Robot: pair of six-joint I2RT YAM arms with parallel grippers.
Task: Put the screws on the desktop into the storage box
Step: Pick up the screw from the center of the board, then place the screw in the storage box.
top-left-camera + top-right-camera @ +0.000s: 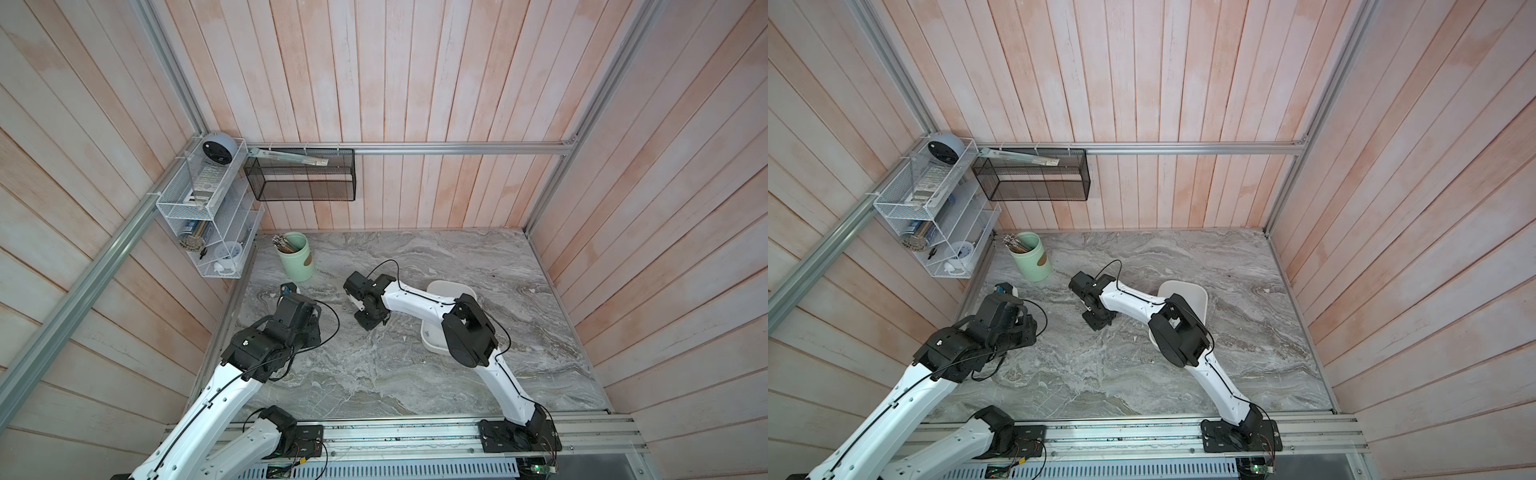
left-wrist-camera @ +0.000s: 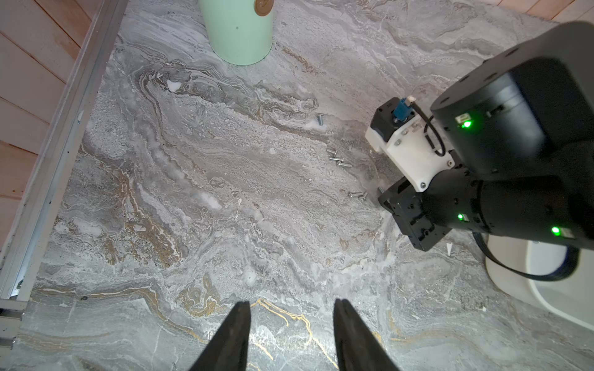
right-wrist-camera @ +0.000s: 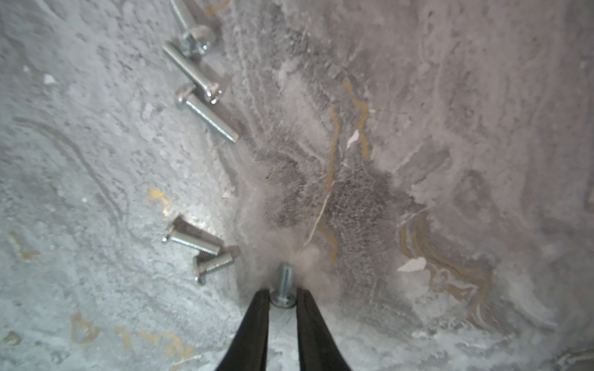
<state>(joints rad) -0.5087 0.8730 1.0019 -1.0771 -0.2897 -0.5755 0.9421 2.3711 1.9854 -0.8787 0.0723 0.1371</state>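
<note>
Right jaws straddle the head of one screw [image 3: 284,282] on the surface [image 3: 450,128], tips tight beside it, whether pinched I can't tell, shaft running straight ahead beyond them; left jaws hang released and empty, well away.

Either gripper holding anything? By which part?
Right gripper: fingers pinch one screw by its head, low over the desktop. Left gripper open, empty.

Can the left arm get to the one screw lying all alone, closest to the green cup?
Probably yes. The left gripper is open, and only bare desktop lies between it and the lone screw. The right arm works off to one side.
</note>
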